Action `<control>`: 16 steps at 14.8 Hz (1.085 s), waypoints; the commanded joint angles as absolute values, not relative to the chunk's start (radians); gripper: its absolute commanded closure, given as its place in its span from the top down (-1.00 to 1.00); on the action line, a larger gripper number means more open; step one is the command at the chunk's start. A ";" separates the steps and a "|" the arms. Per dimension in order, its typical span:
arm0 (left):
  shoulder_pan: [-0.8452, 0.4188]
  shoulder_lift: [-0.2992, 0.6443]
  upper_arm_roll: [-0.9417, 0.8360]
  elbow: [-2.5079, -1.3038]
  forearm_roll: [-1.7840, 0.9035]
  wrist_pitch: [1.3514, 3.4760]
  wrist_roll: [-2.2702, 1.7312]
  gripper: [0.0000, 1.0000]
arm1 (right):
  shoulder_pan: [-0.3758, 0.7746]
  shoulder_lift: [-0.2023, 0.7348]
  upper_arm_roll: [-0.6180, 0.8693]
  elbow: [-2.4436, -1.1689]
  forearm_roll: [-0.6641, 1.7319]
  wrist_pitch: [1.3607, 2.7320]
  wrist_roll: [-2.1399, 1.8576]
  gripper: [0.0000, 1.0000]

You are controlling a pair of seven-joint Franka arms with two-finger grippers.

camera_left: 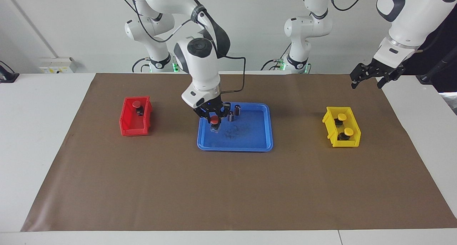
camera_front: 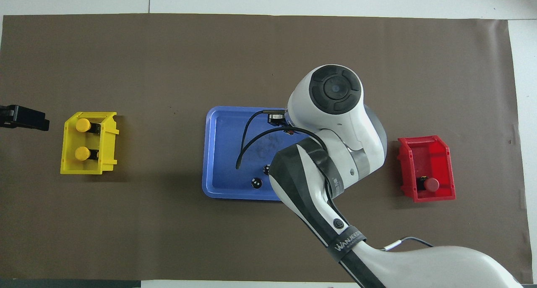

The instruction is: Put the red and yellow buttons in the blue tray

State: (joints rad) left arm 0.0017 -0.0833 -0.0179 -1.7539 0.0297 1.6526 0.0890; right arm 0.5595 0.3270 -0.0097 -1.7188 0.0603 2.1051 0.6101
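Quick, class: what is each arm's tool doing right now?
Right tool: shut on a red button, over the blue tray.
Left tool: open, empty, waiting near the yellow bin.

You see two glossy white arms with dark grey joint bands and round dark caps, black cables looping along them, black pincers at the wrists, white "WANJEE" lettering on one band.

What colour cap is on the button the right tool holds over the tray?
Red cap; clearest in the facing view.

Bright, even light from above; soft short shadows beside the bins (camera_left: 135, 116) and tray (camera_left: 266, 145); sharp, no glare.
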 commanded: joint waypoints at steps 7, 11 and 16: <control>0.026 -0.123 -0.018 -1.986 0.034 1.880 0.089 1.00 | 0.620 0.407 -0.017 -1.735 0.064 2.177 0.686 -0.71; 0.029 -0.118 -0.018 -2.065 0.034 1.976 0.089 0.89 | 0.620 0.405 -0.017 -1.741 0.064 2.167 0.686 -0.04; 0.032 -0.049 -0.018 -2.072 0.034 2.038 0.089 0.58 | 0.597 0.385 -0.026 -1.674 0.057 2.094 0.666 0.98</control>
